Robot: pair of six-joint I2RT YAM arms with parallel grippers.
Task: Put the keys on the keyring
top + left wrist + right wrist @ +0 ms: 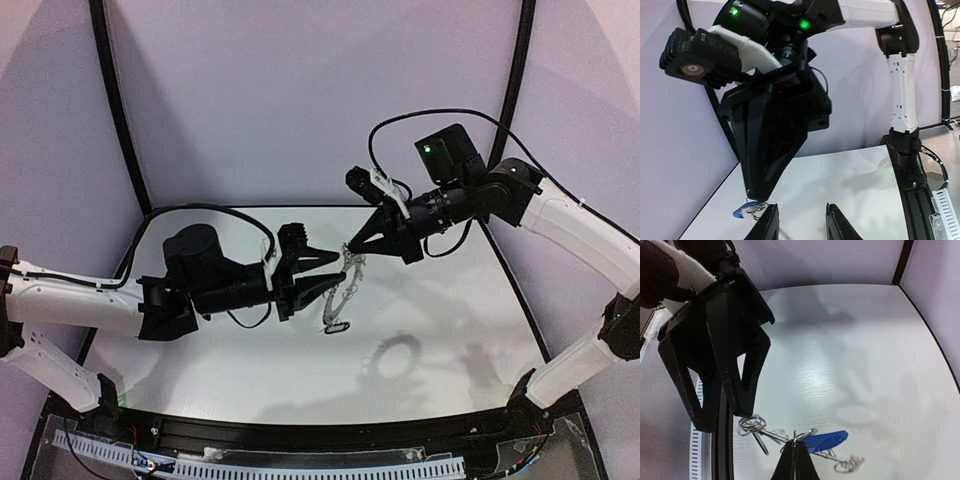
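Observation:
The keyring (343,298) hangs in the air over the table's middle as a thin wiry loop, seen edge-on. My right gripper (348,248) is shut on one of its wire clips (801,436); its tip also shows in the left wrist view (756,196). The key with the blue tag (826,439) hangs at that clip and also shows in the left wrist view (738,212). A thin dark piece (760,442), perhaps the black tag, hangs from a wire coil (750,424). My left gripper (340,268) is open, and one of its fingers (742,390) is right at that coil.
The white table (440,300) has a black rim, and purple-white walls stand close around it. The ring's shadow (395,355) lies on the table in front of the grippers. A black rail and cable duct (300,462) run along the near edge.

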